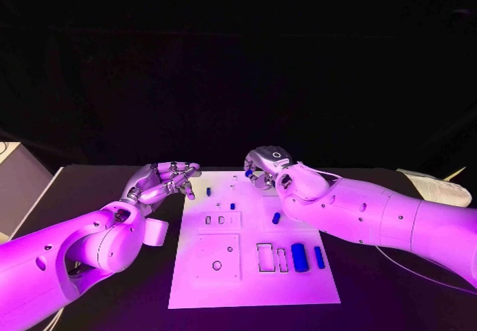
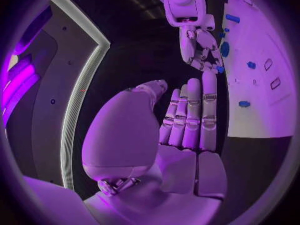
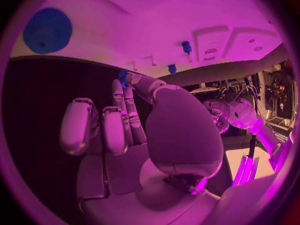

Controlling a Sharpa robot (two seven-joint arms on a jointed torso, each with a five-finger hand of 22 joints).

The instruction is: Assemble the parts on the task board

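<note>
The white task board (image 1: 254,276) lies in the middle of the black table. On it are small blue parts: a peg (image 1: 208,192), another peg (image 1: 233,205), a short piece (image 1: 276,218) and two long bars (image 1: 299,257) (image 1: 319,256) near the right edge. My right hand (image 1: 267,169) hovers over the board's far edge and pinches a small blue part (image 3: 123,76) at its fingertips; the same part (image 2: 220,69) is seen in the left wrist view. A blue gear (image 3: 47,31) lies on the board. My left hand (image 1: 164,181) floats off the far left corner, fingers partly open, holding nothing.
The board has recessed slots and holes (image 1: 217,265) on its near half. A pale box (image 1: 20,186) stands at the table's left edge, and papers (image 1: 438,187) lie at the far right.
</note>
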